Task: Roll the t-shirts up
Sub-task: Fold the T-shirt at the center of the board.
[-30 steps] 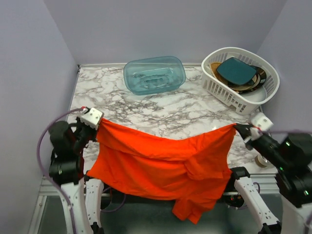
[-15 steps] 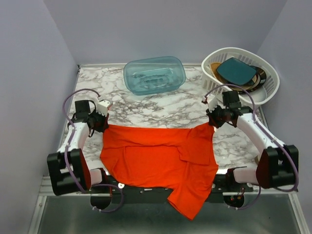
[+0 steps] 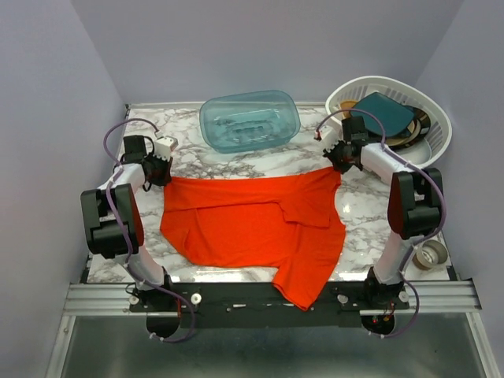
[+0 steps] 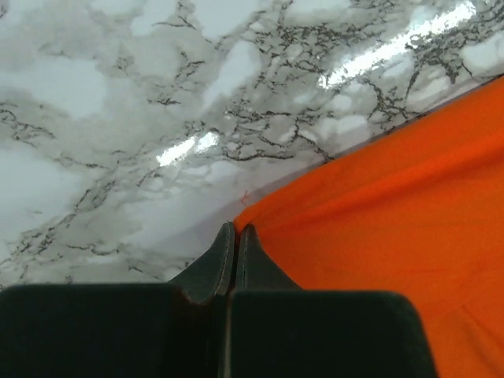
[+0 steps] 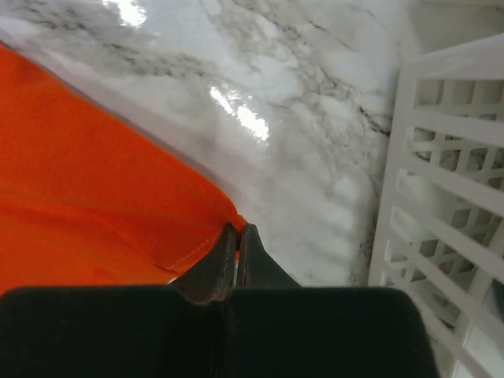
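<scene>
Both pairs of jaws are pressed together on cloth: the left gripper (image 4: 236,232) has its dark fingertips meeting on one far corner of the t-shirt (image 3: 252,220), and the right gripper (image 5: 238,232) nips the other far corner, where a stitched hem runs up to the tips; from above, the left gripper (image 3: 161,169) and the right gripper (image 3: 340,161) sit low over the marble table (image 3: 370,213), with both arms reaching forward from their bases; the orange-red shirt lies spread on the tabletop between them, its far edge drawn into a nearly straight line from one gripper to the other; a folded flap crosses its right half, and the near right part droops past the table's front edge over the metal rail (image 3: 102,295); in the left wrist view the fabric (image 4: 394,205) fills the right side, with bare veined marble to the left; in the right wrist view the fabric (image 5: 79,181) fills the left; a translucent teal tub (image 3: 250,120) stands beyond the shirt's far edge, apart from it; a white basket (image 3: 370,157) in the far right corner holds a teal plate (image 3: 382,113) on darker dishes, and its lattice wall (image 5: 441,173) is just beside the right gripper; a roll of tape (image 3: 429,253) lies near the table's right edge.
</scene>
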